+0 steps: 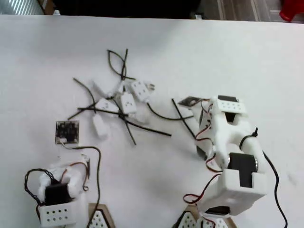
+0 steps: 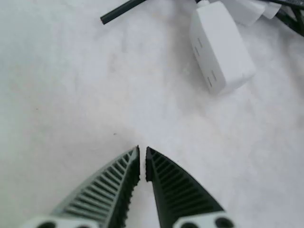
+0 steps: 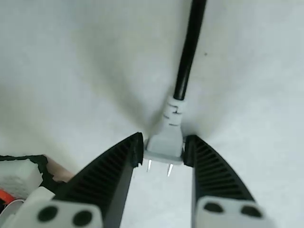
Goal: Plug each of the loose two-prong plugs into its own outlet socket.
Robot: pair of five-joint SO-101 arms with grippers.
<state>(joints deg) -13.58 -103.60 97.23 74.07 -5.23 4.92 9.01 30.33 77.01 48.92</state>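
Low in the middle of the right wrist view: right claw (image 3: 164,140) squeezed in on a gray plug (image 3: 164,145), one black finger (image 3: 114,171) on each side. Seems to be touching it on both sides, though hard to be sure on the left. Two shiny prongs (image 3: 159,166) poking out toward the bottom of the frame. From the plug up to the top edge, a black cord (image 3: 190,47) lying on the white table (image 3: 71,57).

Bottom middle of the left wrist view: left claw (image 2: 142,151) nearly closed, just a thin crack between the tips, nothing held. Upper right of that frame: a white socket block (image 2: 221,50) lying flat, well apart from the claw. At the top edge, the cut end of a dark wire (image 2: 118,12).

From up high: right arm (image 1: 230,161) at the lower right, left arm (image 1: 57,194) at the lower left. Upper middle, a bit to the left: a heap of white sockets (image 1: 128,97) and loose wires (image 1: 147,128), all tangled. Small dark board (image 1: 67,131) at middle left, just above the left arm.
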